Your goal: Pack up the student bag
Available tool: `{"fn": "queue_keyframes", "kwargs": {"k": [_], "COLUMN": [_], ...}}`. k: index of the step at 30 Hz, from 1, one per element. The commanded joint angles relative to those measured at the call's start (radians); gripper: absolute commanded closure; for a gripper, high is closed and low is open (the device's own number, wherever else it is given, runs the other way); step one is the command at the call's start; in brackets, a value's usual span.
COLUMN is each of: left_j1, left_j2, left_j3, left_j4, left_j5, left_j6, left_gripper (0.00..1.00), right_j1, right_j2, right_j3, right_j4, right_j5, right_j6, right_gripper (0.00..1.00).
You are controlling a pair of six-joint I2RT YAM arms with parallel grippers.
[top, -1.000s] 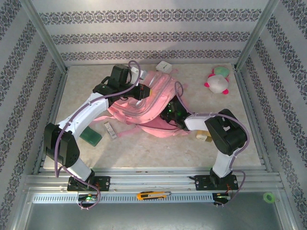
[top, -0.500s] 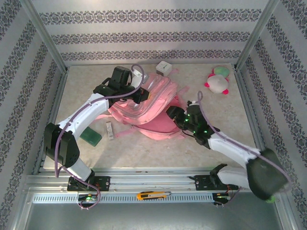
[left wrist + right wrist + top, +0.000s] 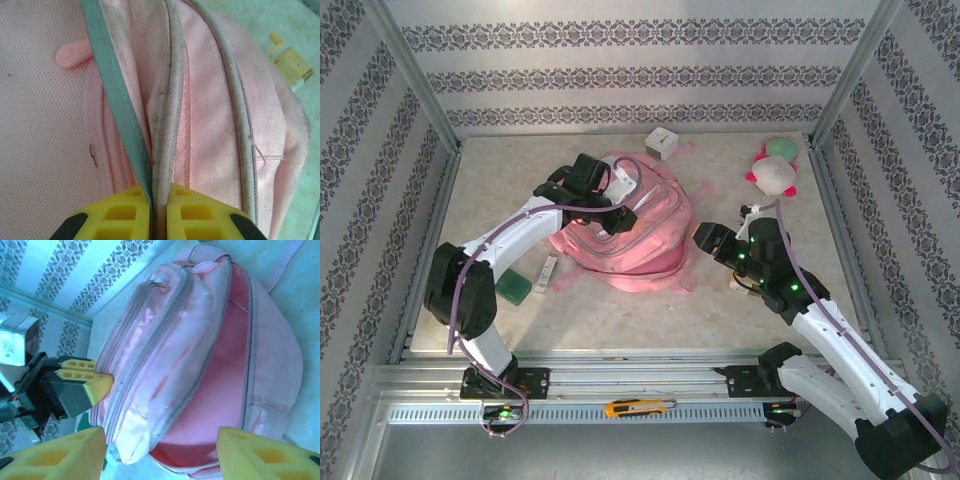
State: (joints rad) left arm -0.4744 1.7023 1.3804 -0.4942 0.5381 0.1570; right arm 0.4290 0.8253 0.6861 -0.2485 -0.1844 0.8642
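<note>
Tabletop (image 3: 620, 320), left arm (image 3: 510, 230) bent over student bag (image 3: 640, 250)

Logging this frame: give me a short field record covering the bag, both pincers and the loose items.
student bag: lying on the table, mid-field; one compartment looks open in the right wrist view
left pincer: shut on the bag's piped edge
right pincer: open, apart from the bag, on its right side
loose items: plush toy far right; white box at far edge; green pad near left
contents packed: cannot tell
</note>
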Motion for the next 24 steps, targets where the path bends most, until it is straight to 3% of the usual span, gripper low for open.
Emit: {"fn": "queue_keyframes", "kwargs": {"k": [1,3,6,16,24], "left_j1": [-0.003,0.011,0.056,0.233,0.278], "left_j2": [0.006,-0.046,-0.089,-0.261,-0.349], "left_j3": [0.073,0.041,-0.013,-0.281,-0.407], "left_j4": [-0.054,-0.013,0.018,0.111,0.175], "left_j5": [-0.014,-0.053,-0.040,-0.041,-0.034], "left_j6": [-0.013,-0.150,-0.255,-0.428,-0.435], "left_gripper": [0.54,0.27,0.20,0.17,0.17], "right_j1": [0.036,0.111,0.198,0.492,0.539], "right_j2": [0.119,0.196,0.254,0.537,0.747], "right_j3": [0.158,0.237,0.277,0.336,0.319], "right_j4": [-0.072,-0.112,-0.156,-0.252,-0.143], "right_j5": [-0.112,-0.113,-0.096,0.119,0.340], "right_j6": [-0.302,-0.563,-0.804,-1.435,-1.594], "right_gripper": [0.40,0.40,0.40,0.38,0.36]}}
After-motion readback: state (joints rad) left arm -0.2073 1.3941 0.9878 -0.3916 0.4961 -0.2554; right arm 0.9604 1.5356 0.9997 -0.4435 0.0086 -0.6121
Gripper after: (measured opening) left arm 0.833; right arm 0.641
